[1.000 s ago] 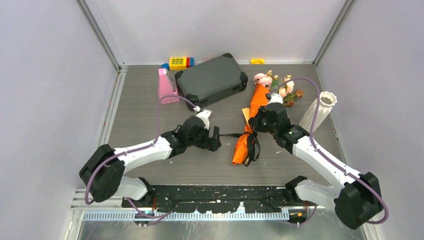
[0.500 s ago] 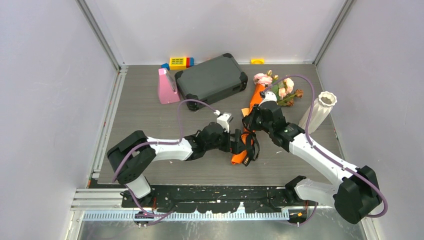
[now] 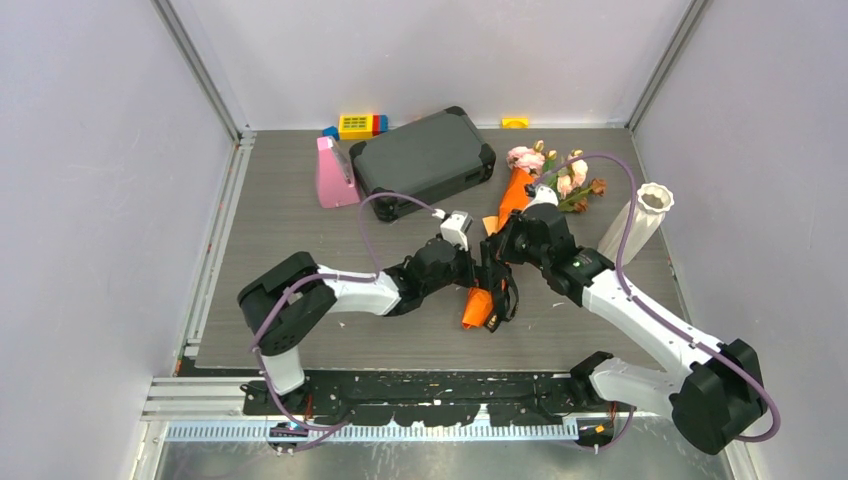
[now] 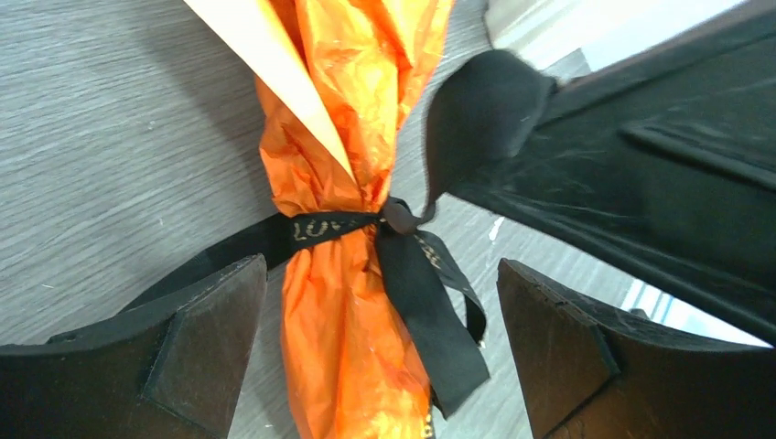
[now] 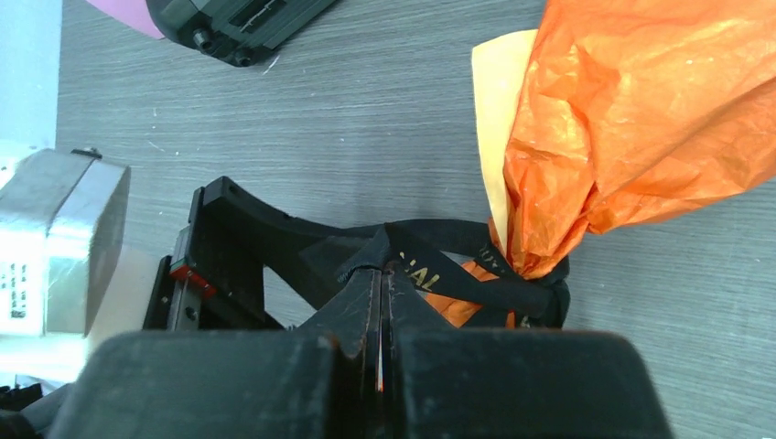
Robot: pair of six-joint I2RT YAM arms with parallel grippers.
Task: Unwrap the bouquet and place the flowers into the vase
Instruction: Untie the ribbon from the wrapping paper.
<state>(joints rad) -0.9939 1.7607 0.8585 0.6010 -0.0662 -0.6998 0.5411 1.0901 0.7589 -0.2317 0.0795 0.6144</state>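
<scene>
My left claw [image 4: 380, 306] gapes astride the bouquet [image 4: 352, 110]; right claw [image 5: 382, 279] pinches its ribbon [image 4: 320, 226]; open desk [image 3: 280, 240] leftward.

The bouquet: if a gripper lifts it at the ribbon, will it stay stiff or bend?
Probably it bends: the orange paper is thin and crinkled, so it likely crushes rather than resists. The flowers sit at the far end, so that end may sag. The ribbon looks soft and could slip.
</scene>
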